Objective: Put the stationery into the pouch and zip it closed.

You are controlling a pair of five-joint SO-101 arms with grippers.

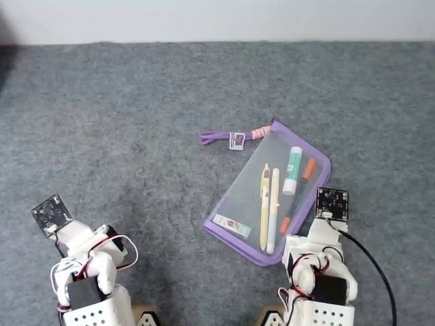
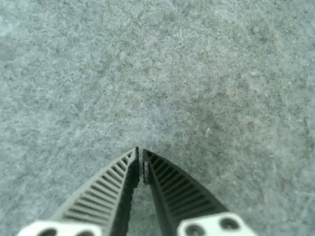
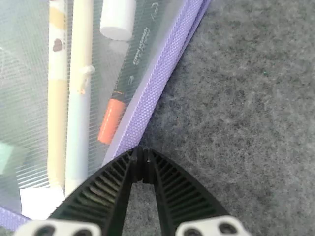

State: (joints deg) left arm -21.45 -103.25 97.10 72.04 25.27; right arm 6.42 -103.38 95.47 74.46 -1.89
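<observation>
Grey felt covers the bench. On it the purple-edged mesh pouch lies slantwise by the right arm, with stationery inside: a yellow pen, a cream pen, a glue stick and an orange-tipped marker. A purple strap trails from its far corner. The right gripper is pressed together, its tips at the pouch's purple edge. The left gripper is likewise closed, over bare felt and well apart from the pouch.
</observation>
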